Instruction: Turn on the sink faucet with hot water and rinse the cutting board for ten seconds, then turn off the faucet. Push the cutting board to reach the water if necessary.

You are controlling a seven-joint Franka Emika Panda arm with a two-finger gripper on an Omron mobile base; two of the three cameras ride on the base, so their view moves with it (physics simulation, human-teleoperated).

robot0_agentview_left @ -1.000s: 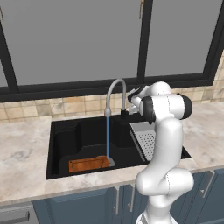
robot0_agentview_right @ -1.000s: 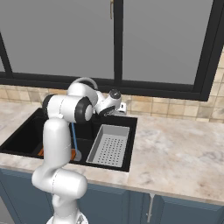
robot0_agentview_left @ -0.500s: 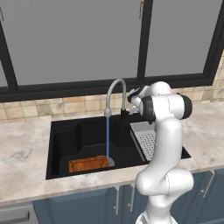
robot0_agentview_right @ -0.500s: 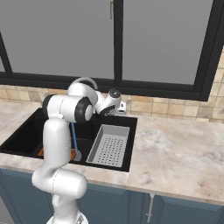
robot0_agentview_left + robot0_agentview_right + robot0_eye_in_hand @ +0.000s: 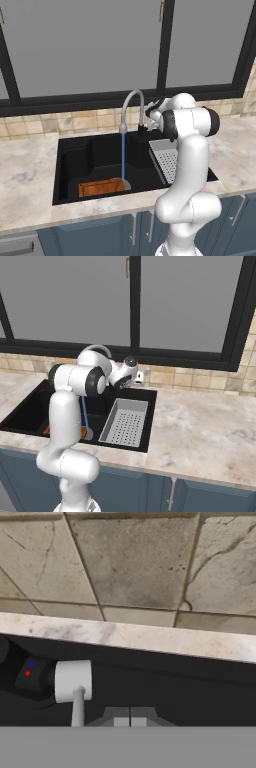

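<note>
closed claw beside faucet handle, near sink rim.

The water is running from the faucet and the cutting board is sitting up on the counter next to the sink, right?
Not quite. The water is running from the faucet, but the cutting board is not on the counter: it lies flat on the bottom of the sink, at the foot of the stream. The left base view shows it.
</note>
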